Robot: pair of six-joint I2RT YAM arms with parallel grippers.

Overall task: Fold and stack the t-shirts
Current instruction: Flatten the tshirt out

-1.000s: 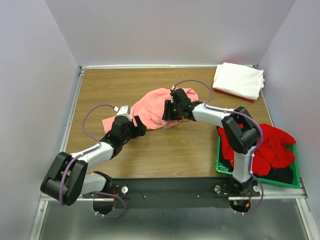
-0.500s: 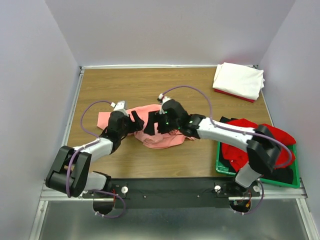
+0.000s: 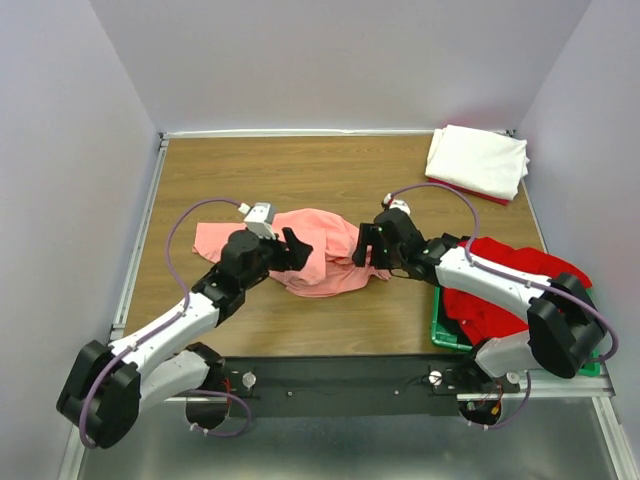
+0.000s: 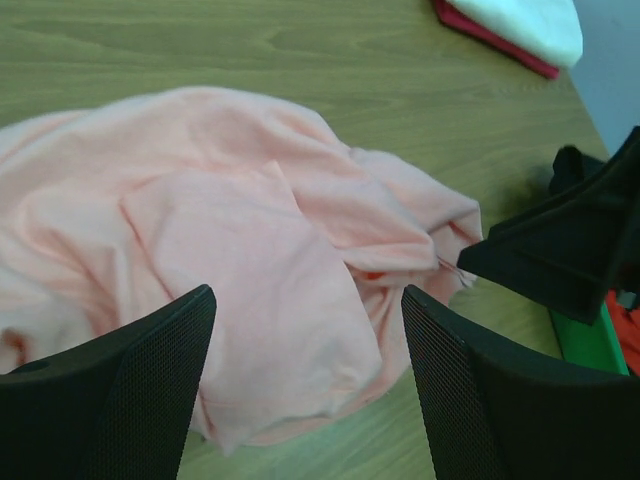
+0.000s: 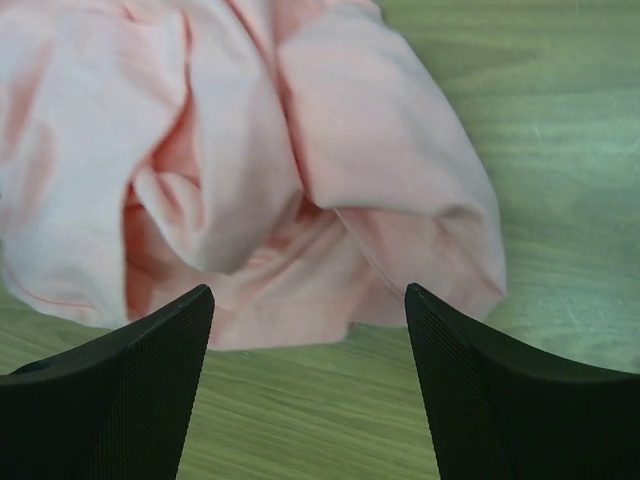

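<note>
Left tool (image 4: 305,330) is spread wide and empty, poised well above the middle of the salmon-pink t-shirt (image 3: 325,262). Right tool (image 5: 310,300) is likewise spread and empty, facing the shirt's right edge from just beside it.

The shirt lies crumpled in a loose heap near the middle of the worktop (image 3: 300,170), with several layers rolled over one another and one flatter flap reaching out to the left. You cannot tell from the folds which edge is collar, hem or sleeve.

A folded white t-shirt (image 3: 477,160) sits at the far right corner on top of a red one whose edge just shows beneath it. More shirts, bright red and dark, are bunched in the green crate (image 3: 438,330) at the near right.

Expect the pink cloth to be light, limp and not at all stiff. It will likely sag and drag from wherever you lift it, and it will not hold a shape of its own. It is not fragile, but a pinch into the heap would probably catch several layers at once.

Judge the best hold to be a single-layer outer edge, one tool on each side and well apart. The flat left flap looks the easiest start for your left tool, and the rounded right lobe's rim for your right.
</note>
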